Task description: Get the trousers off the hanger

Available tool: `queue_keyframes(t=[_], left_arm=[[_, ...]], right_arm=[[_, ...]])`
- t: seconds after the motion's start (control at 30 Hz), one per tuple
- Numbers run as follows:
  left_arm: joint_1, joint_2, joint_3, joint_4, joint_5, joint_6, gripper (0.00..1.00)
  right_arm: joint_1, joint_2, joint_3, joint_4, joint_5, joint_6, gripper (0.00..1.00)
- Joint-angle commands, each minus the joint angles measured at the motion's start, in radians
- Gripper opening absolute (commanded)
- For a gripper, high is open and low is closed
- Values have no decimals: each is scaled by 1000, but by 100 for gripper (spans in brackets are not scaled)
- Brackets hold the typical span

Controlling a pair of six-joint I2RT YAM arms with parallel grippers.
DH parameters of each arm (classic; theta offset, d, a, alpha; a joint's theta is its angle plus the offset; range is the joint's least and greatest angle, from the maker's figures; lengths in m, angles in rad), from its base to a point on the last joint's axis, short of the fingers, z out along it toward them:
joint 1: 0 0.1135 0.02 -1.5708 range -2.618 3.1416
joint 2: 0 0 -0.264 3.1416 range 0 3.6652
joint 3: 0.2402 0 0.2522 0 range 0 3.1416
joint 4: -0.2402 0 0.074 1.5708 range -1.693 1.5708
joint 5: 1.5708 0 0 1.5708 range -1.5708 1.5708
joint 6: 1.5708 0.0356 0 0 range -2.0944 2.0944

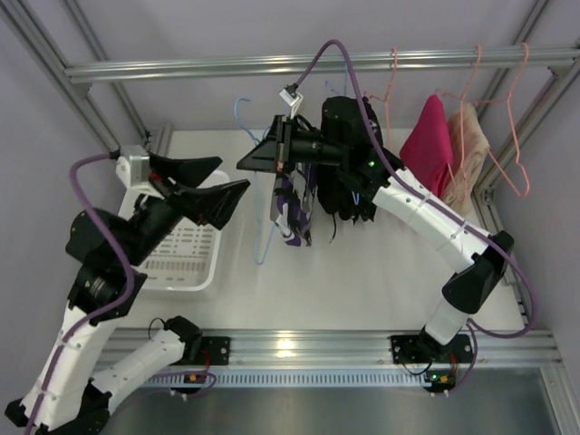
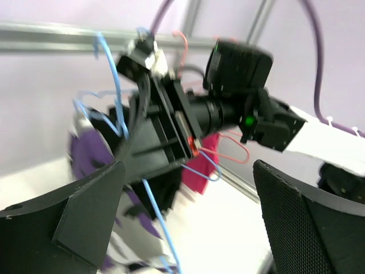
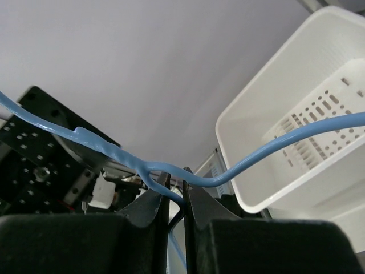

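Right gripper (image 3: 175,185) has its jaws pressed together on the blue hanger (image 3: 114,154), pinching the wire near a bend. Just below this gripper the camouflage trousers (image 1: 292,213) hang from that hanger. The black trousers (image 1: 349,198) hang beside them, under the wrist. Left gripper (image 1: 234,175), near its left side, is spread wide and holds nothing, above the white basket (image 1: 207,276) on the table (image 1: 362,272).

Glossy blue hanger (image 3: 102,145), soft cloth trousers (image 1: 294,213), matt plastic basket (image 3: 285,80)
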Motion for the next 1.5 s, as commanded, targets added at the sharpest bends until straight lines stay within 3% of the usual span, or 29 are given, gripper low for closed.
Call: queue_keyframes(t=[0.0, 0.13, 0.37, 0.53, 0.9, 1.03, 1.13, 1.47], left_arm=[[2, -52, 14, -10, -120, 119, 99], [5, -108, -30, -84, -178, 212, 99], [5, -281, -311, -58, -212, 415, 99], [5, -345, -494, -6, -94, 576, 99], [5, -194, -562, 260, -63, 472, 99], [5, -172, -584, 336, 148, 426, 98], [3, -184, -611, 361, 224, 412, 99], [3, -149, -667, 516, 66, 436, 96]], right_arm=[[-6, -106, 13, 184, -88, -57, 0], [-23, -120, 39, 185, -82, -48, 0], [-26, -131, 122, 223, -78, -20, 0], [-26, -125, 197, 228, -68, 2, 0], [-32, -105, 286, 236, -73, 3, 0], [-34, -116, 278, 239, -82, -7, 0], [-35, -125, 263, 248, -96, -18, 0], [-38, -99, 185, 430, -206, 64, 0]])
